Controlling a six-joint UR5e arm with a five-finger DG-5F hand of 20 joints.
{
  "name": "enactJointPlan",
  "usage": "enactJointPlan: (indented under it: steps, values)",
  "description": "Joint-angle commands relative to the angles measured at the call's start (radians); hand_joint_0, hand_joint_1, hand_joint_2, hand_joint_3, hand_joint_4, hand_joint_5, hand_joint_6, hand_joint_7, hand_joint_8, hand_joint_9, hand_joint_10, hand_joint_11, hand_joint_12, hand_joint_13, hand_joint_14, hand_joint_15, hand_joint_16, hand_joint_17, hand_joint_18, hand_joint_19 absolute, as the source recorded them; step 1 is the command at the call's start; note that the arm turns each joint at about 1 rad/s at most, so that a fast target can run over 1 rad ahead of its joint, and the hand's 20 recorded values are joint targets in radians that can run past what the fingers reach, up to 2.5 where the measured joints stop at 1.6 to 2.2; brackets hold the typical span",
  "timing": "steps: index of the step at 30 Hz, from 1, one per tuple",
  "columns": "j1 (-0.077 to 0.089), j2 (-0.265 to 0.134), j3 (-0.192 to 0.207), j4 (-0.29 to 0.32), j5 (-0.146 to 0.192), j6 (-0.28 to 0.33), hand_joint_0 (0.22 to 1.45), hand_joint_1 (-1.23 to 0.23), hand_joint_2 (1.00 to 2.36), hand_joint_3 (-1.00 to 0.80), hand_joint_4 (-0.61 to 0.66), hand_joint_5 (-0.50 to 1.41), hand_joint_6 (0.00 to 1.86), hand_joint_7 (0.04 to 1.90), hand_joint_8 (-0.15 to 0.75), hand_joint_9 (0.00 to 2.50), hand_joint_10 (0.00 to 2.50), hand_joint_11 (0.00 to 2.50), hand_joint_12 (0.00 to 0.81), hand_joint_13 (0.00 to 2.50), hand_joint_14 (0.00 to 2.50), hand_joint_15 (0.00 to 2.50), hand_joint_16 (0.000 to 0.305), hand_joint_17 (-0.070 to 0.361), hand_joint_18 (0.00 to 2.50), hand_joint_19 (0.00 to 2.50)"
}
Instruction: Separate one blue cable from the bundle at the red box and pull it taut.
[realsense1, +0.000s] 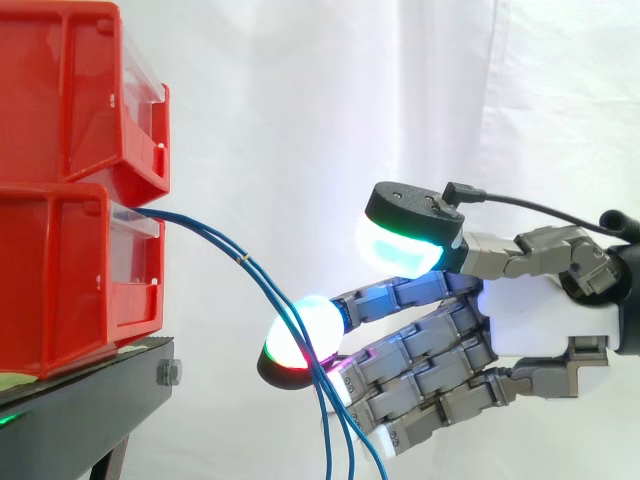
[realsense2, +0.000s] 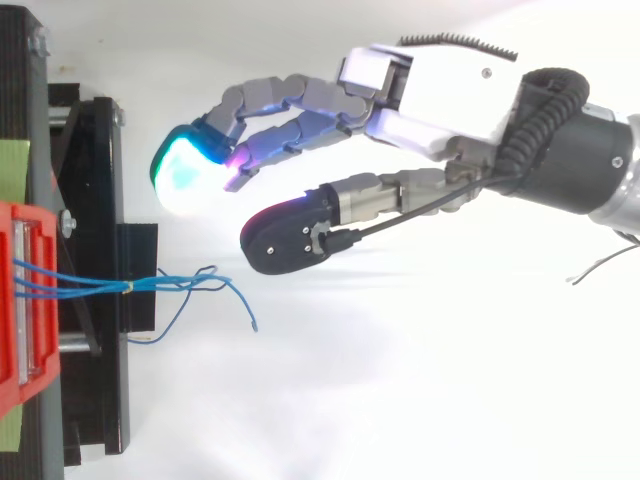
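Thin blue cables (realsense1: 243, 259) droop slack from the lower red box (realsense1: 60, 280).

Blue cables (realsense1: 245, 260) sag from the lower red bin (realsense1: 80, 280) past the robot hand (realsense1: 545, 320).

You have a black stand (realsense1: 100, 392) carrying the load. The lower red bin (realsense1: 60, 270) rests directly on the stand. The upper red bin (realsense1: 60, 90) sits stacked above it.
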Motion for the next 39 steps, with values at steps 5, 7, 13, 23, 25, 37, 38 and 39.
enactJointPlan:
  steps: [5,7,13,23,25,37,38,39]
  values:
    - [0.0,-0.047,0.026,0.055,-0.007,0.003,0.57,-0.62,1.01,-0.41,0.24,-0.19,0.5,0.92,0.32,0.62,0.01,0.48,0.362,0.61,0.01,0.39,0.041,0.093,0.45,0.47]
    - [0.002,-0.067,0.031,0.064,-0.014,0.01,0.57,-0.61,1.01,-0.41,0.23,-0.19,0.5,0.95,0.319,0.62,0.01,0.48,0.365,0.62,0.01,0.41,0.042,0.094,0.45,0.48]
    - [0.011,-0.075,0.036,0.079,-0.018,0.038,0.56,-0.61,1.0,-0.43,0.23,-0.2,0.5,0.98,0.319,0.63,0.01,0.51,0.369,0.64,0.01,0.42,0.042,0.095,0.46,0.49]
    - [0.013,-0.119,0.037,0.165,-0.061,0.132,0.54,-0.63,1.0,-0.46,0.23,-0.2,0.5,1.02,0.315,0.63,0.01,0.53,0.374,0.65,0.01,0.44,0.043,0.098,0.48,0.5]
    - [0.014,-0.127,0.037,0.193,-0.066,0.165,0.53,-0.64,1.0,-0.48,0.23,-0.2,0.5,1.03,0.319,0.64,0.01,0.54,0.379,0.66,0.01,0.44,0.044,0.1,0.49,0.5]
    - [0.019,-0.127,0.056,0.188,-0.07,0.168,0.52,-0.73,1.0,-0.5,0.24,-0.19,0.5,1.07,0.318,0.65,0.01,0.56,0.382,0.69,0.01,0.46,0.045,0.1,0.55,0.51]
    - [0.019,-0.127,0.056,0.188,-0.07,0.168,0.52,-0.74,1.0,-0.5,0.24,-0.2,0.5,1.08,0.319,0.65,0.01,0.56,0.38,0.7,0.01,0.46,0.044,0.1,0.56,0.51]
    - [0.02,-0.127,0.056,0.188,-0.072,0.167,0.52,-0.74,1.0,-0.5,0.24,-0.19,0.5,1.07,0.317,0.66,0.01,0.57,0.381,0.7,0.01,0.46,0.044,0.1,0.56,0.51]
